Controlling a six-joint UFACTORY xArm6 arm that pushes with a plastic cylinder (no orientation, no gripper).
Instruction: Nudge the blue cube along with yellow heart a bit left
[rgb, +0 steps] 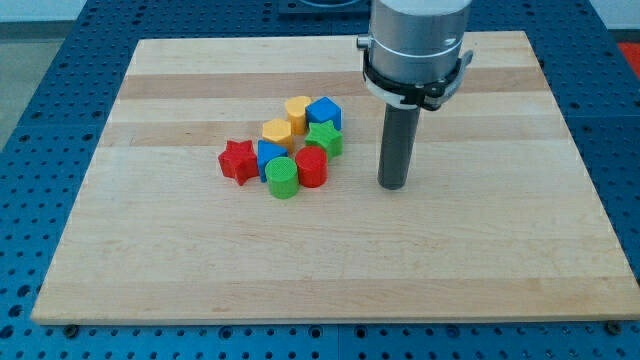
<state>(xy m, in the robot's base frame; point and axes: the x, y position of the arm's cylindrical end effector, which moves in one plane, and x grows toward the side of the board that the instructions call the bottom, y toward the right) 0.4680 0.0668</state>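
Wooden board on a blue pegged surface, blocks bunched left of centre.

Red star furthest toward the view's left, touching a blue block, shape hard to make out. Green cylinder at the cluster's bottom, pressed against a red cylinder-like block. Yellow block, rounded, above the blue one. Yellow heart at the cluster's top, touching the blue cube on its right. Green star just below the blue cube.

No gripper fitted: nothing to open or close, only a straight dark rod hanging upright from the grey wrist housing. My tip down on the board, right of the whole cluster, apart from every block, holding and touching nothing. Nearest blocks: green star and red cylinder-like block, toward the view's left. Blue cube and yellow heart up and left of my tip.
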